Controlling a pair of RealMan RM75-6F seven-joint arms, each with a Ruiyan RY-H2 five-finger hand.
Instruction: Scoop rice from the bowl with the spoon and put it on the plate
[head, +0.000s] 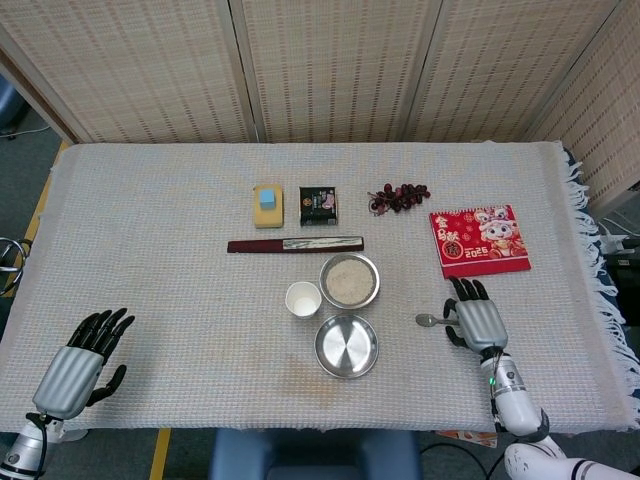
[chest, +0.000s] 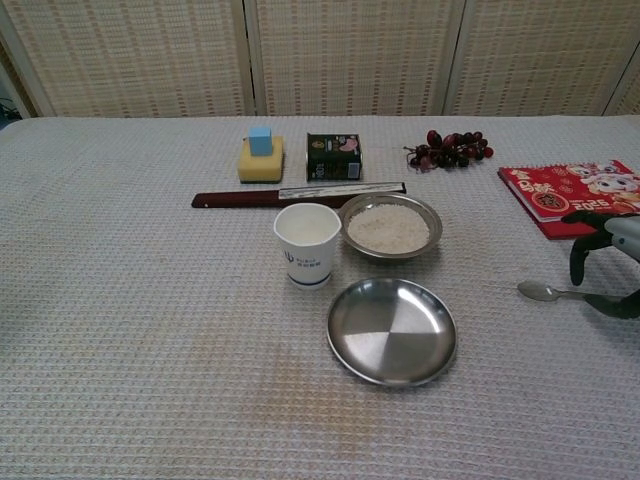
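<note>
Woven cloth-covered table (head: 150, 230) spanning both views; set out along the far side, close to the working area: red 2025 calendar booklet (head: 480, 240) at the right, dark ruler-like strip (head: 295, 244) lying crosswise, yellow sponge with a blue block on top (head: 268, 204), small dark packet (head: 319, 204), bunch of dark grapes (head: 399, 196).

Down the middle, arranged for a short carry: steel plate (head: 346, 346) nearest the robot and bare of rice; bowl of rice (head: 349, 280) just behind it, full and undisturbed; white paper cup (head: 303, 299) just beside the bowl on its left.

Right hand (head: 478, 320) low over the spoon (head: 432, 320), palm down, covering the handle end so only the spoon's bowl and a bit of stem show, pointing left toward the plate; from the chest camera, dark fingers (chest: 578, 262) arched above the handle with a thumb low on the near side; probably closing for a pinch, but cannot tell whether the handle is actually gripped; spoon flat on the cloth, not lifted.

Left hand (head: 78, 358) at the near left corner, fingers spread, holding nothing; parked out of the way.

No scooping begun.
</note>
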